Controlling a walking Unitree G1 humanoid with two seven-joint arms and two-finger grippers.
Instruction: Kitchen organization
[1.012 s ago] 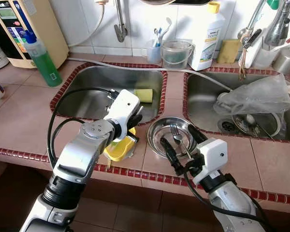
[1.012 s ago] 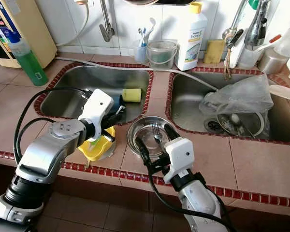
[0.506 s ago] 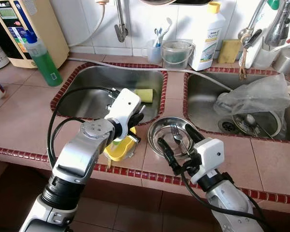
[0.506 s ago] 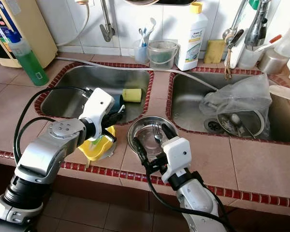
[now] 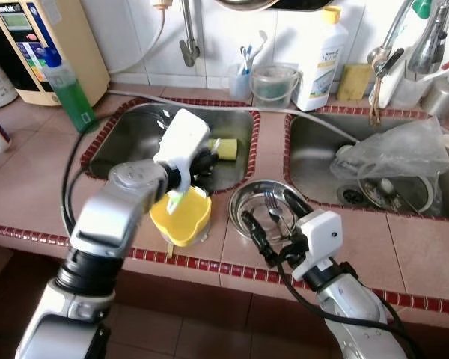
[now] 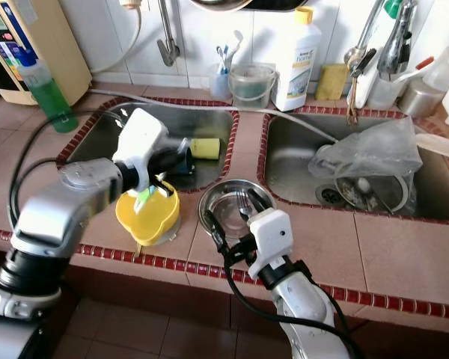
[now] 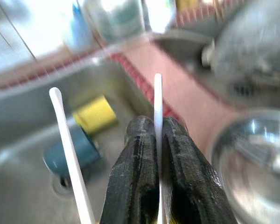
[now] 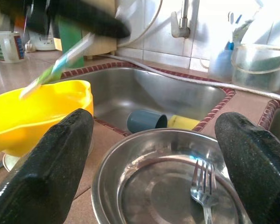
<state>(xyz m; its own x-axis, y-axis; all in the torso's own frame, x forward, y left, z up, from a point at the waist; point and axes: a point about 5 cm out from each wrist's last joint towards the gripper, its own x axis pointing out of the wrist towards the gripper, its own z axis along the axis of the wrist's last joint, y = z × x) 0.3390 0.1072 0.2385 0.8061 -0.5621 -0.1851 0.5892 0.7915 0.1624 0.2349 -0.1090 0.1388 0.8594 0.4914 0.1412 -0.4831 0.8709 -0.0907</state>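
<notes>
A yellow bowl (image 5: 181, 218) sits on the counter's front edge. Just above it my left gripper (image 5: 200, 160) is shut on a thin white stick (image 7: 157, 93), whose green end (image 5: 175, 200) hangs down over the bowl. A second white stick (image 7: 67, 135) shows beside the fingers in the left wrist view. To the right stands a steel bowl (image 5: 243, 202) with a fork (image 8: 203, 186) lying in it. My right gripper (image 5: 273, 217) is open at that bowl's near rim, one finger (image 8: 46, 163) on each side.
The left sink (image 5: 135, 142) holds a blue cup (image 8: 147, 121) and a yellow cup (image 5: 224, 146). A plastic bag (image 5: 396, 149) fills the right sink. A green soap bottle (image 5: 67, 90), a clear tub (image 5: 273, 82) and a white detergent bottle (image 5: 320, 56) line the back.
My left gripper has lifted the stick up out of the yellow bowl, so the bowl now shows more fully. The right gripper has crept slightly left at the steel bowl.
</notes>
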